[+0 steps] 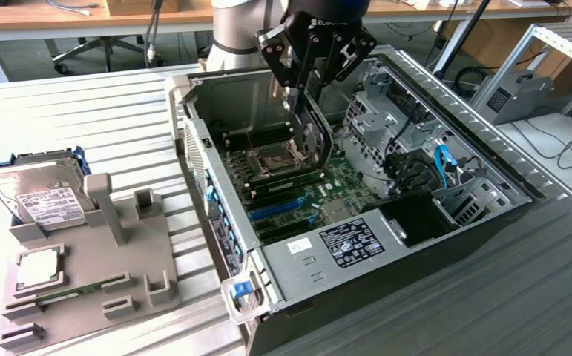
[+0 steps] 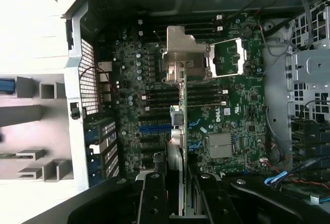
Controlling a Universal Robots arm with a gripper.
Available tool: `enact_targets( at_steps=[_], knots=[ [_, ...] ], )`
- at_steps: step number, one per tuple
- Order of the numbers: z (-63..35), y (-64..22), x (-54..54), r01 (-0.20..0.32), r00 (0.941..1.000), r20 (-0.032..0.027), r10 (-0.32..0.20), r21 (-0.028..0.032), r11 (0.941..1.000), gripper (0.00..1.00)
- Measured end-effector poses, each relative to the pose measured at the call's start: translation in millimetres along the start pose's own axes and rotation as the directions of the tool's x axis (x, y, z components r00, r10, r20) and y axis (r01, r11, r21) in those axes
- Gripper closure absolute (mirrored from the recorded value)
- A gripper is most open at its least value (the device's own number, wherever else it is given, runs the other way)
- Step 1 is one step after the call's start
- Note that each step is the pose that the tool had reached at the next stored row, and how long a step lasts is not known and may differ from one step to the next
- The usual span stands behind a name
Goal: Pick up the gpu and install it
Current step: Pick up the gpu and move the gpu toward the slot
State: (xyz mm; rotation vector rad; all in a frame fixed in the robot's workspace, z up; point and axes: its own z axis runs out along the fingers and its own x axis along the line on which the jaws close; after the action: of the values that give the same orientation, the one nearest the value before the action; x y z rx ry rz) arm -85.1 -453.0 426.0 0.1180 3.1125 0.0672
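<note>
gpu (image 1: 314, 148) in claw (image 1: 303, 104), inside computer case (image 1: 415, 293)

Green motherboard (image 1: 350, 178), blue slots (image 1: 271, 211), black gripper (image 1: 306, 100); the gpu (image 1: 315, 144) looks dark-faced.

1. Robotics or electronics lab.
2. Slatted metal table (image 1: 87, 119) carrying an opened computer case (image 1: 404, 297), motherboard (image 1: 340, 185) bare.
3. Robot arm (image 1: 241, 30) with black hand (image 1: 303, 104) above the case.
4. Grey parts fixture (image 1: 117, 252) on the table beside the case.
5. Around the table: wooden desks (image 1: 48, 15), office chair base (image 1: 98, 48), loose cables (image 1: 570, 152).
</note>
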Motion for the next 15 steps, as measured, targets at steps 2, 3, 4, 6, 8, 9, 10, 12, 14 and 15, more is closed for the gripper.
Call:
enact_targets(
  at_steps=[2,3,4,6,8,9,10,12,14,15],
  knots=[
    [0.0,0.2,-2.2,0.0,1.0,0.0,0.0,0.0001,1.0,0.74],
    [0.1,0.3,-3.5,0.0,1.0,-0.0001,0.0,0.0001,1.0,0.74],
    [0.1,0.3,-4.4,0.0,1.0,0.0,0.0,0.0,1.0,0.74],
    [0.1,0.5,-6.8,0.0,1.0,-0.0001,0.0,0.0002,1.0,0.74],
    [0.2,0.7,-9.1,0.0,1.0,0.0,0.0,0.0002,1.0,0.74],
    [0.3,0.8,-10.1,0.0,1.0,0.0,0.0,0.0001,1.0,0.74],
    [0.3,0.8,-11.2,0.0,1.0,0.0,0.0,0.0001,1.0,0.74],
    [0.4,1.0,-13.2,0.0,1.0,-0.0001,0.0,0.0001,1.0,0.74],
    [0.4,1.2,-15.4,0.0,1.0,0.0,0.0,0.0001,1.0,0.74],
    [0.5,1.3,-16.5,0.0,1.0,0.0,0.0,0.0001,1.0,0.74]
  ],
)
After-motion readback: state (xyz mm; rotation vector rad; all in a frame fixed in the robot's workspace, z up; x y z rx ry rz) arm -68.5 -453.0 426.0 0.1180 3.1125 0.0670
